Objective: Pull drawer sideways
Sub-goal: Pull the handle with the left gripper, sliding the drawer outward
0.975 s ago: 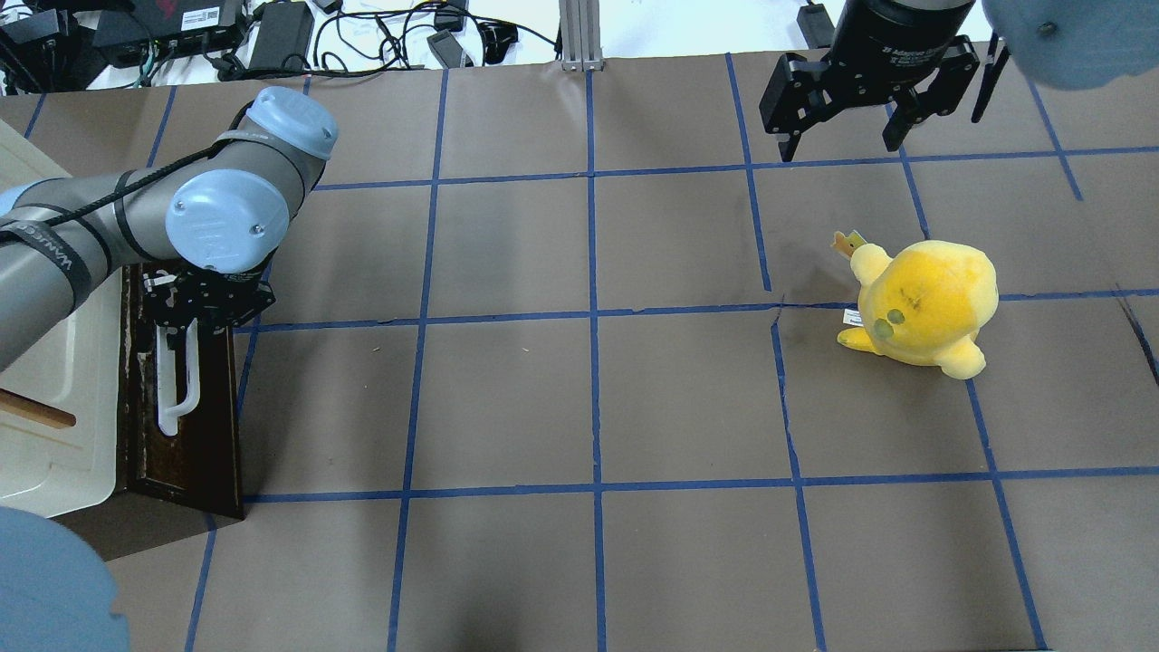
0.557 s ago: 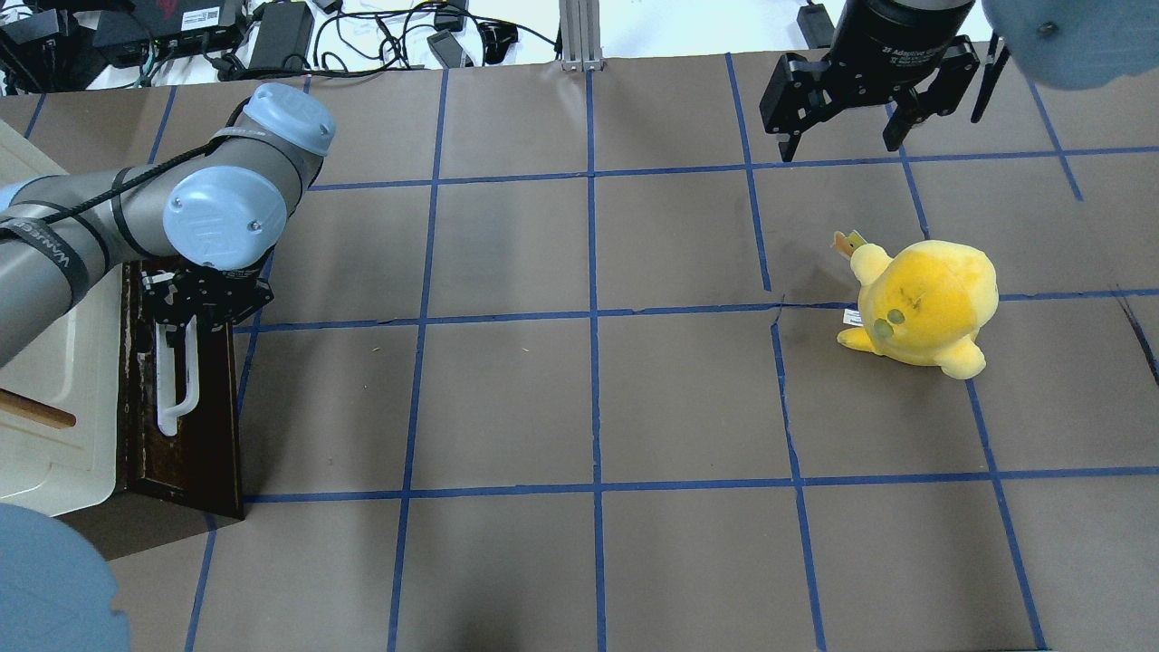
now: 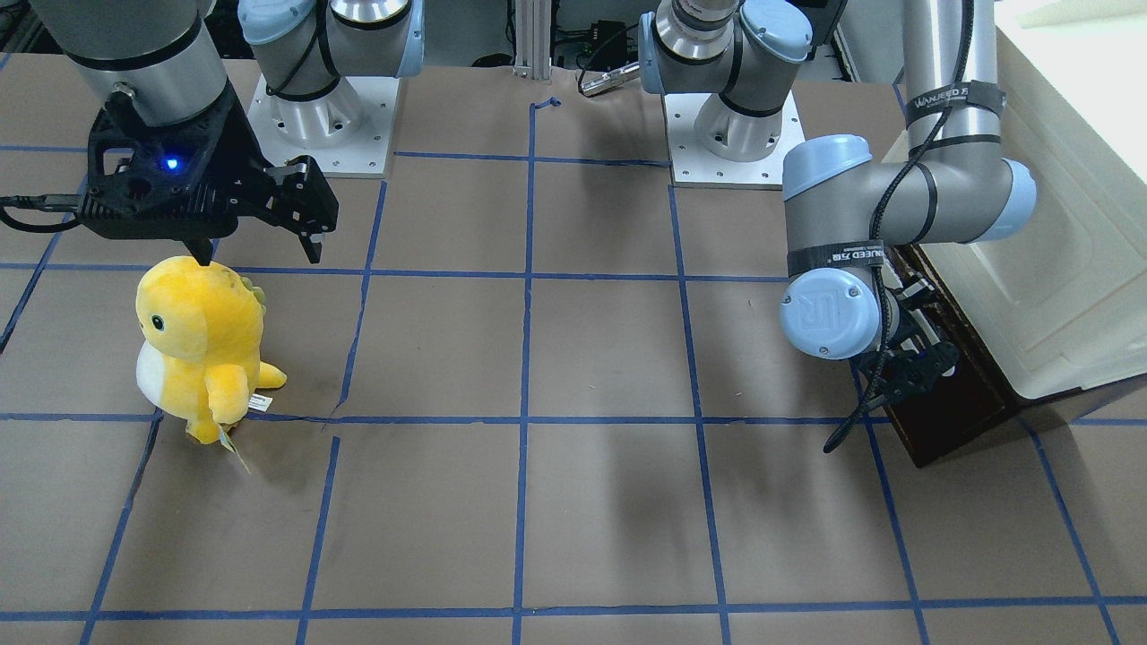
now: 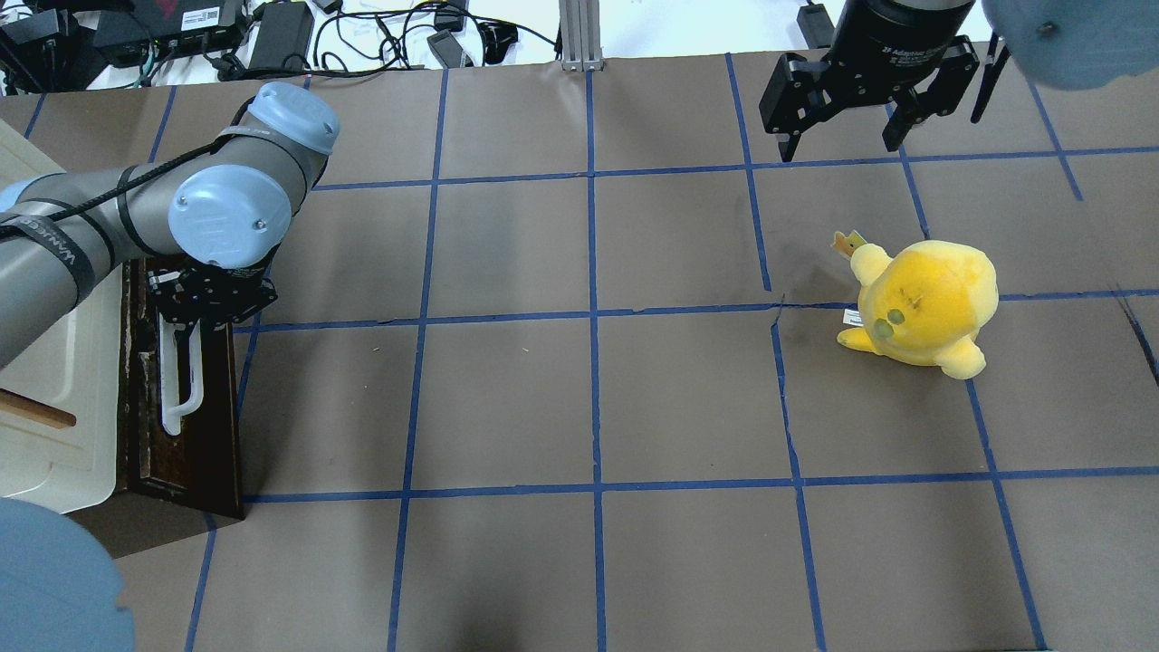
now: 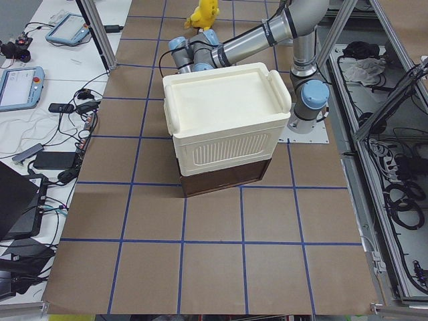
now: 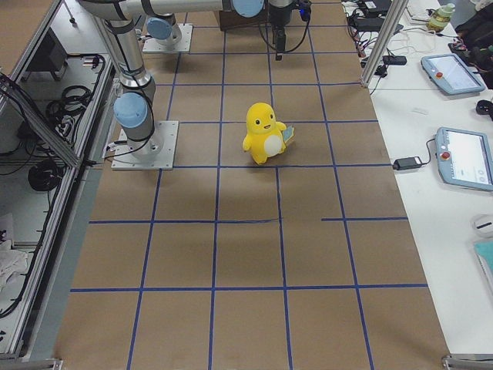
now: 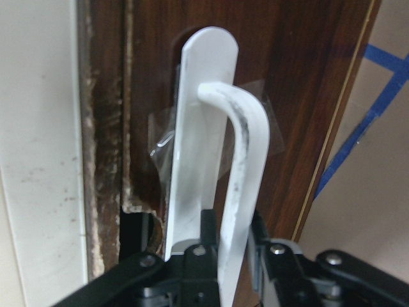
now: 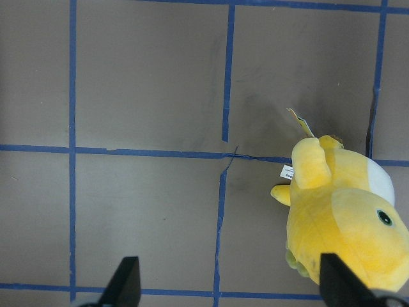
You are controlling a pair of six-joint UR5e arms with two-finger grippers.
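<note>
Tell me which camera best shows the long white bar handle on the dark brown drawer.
Left wrist-mounted: the long white bar handle fills the frame, the left end effector clamped on its bar. Overhead shows it small, partly under that arm. Front-facing hides it behind the arm; the others show none of it.

My left wrist view cuts off the lower end of the white handle (image 7: 246, 147), and my left claw (image 7: 233, 240) shows only as dark finger stubs either side of the bar. From overhead my own wrist (image 4: 231, 217) covers most of that claw. From the left end the drawer (image 5: 224, 180) is just a dark strip under the cream cabinet (image 5: 221, 127). My right wrist view shows only two fingertips of my right claw (image 8: 233, 281) and crops the yellow plush (image 8: 345, 211)
</note>
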